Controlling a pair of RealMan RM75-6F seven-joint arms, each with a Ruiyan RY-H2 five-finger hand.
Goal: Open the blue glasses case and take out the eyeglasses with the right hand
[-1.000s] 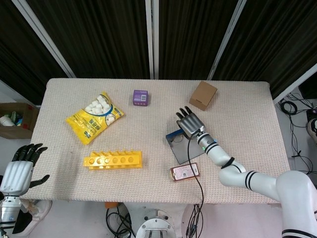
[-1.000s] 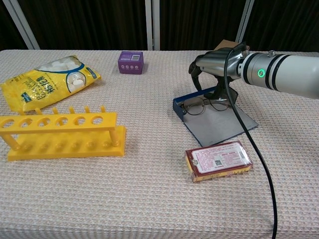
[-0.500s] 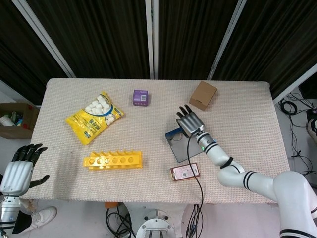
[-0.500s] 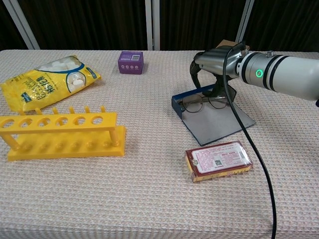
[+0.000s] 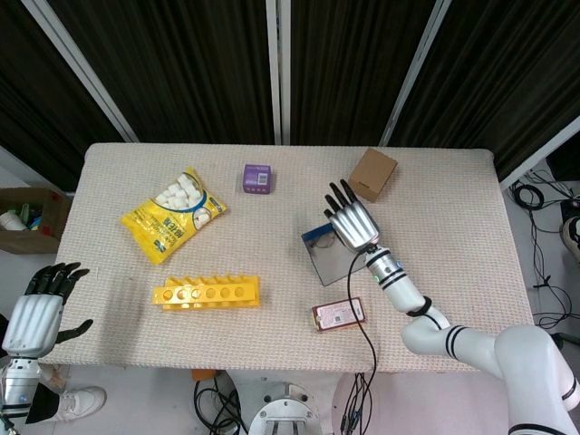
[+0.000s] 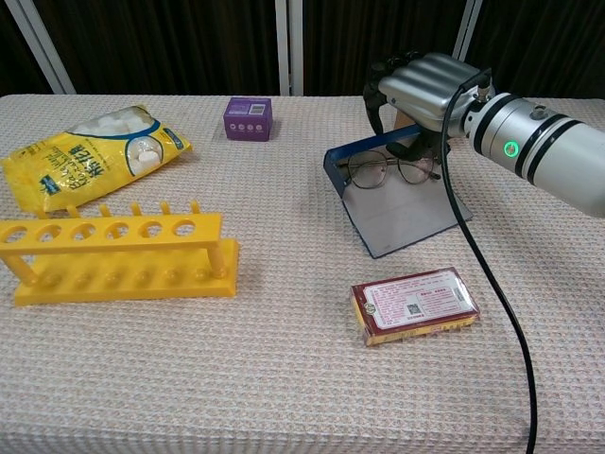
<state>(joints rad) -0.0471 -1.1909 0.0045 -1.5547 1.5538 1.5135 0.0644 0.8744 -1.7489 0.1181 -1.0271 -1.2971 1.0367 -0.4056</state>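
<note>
The blue glasses case (image 6: 402,216) lies open right of the table's middle, its lid spread toward me; the head view also shows the case (image 5: 323,256). The eyeglasses (image 6: 389,170) sit along its far blue tray. My right hand (image 6: 427,87) arches over the far right of the case. Its fingers curl down onto the far wall of the case, and the exact contact is hidden. In the head view the right hand (image 5: 352,221) covers the glasses. My left hand (image 5: 36,306) hangs off the table's lower left corner, fingers apart and holding nothing.
A red and yellow packet (image 6: 413,305) lies just in front of the case. A yellow tube rack (image 6: 115,251) and a yellow marshmallow bag (image 6: 90,151) take up the left. A purple box (image 6: 248,118) and a brown cardboard box (image 5: 372,174) stand at the back.
My right hand has risen and drawn back toward the far edge. The case and the glasses moved with it, away from the packet. The left hand stayed put.
</note>
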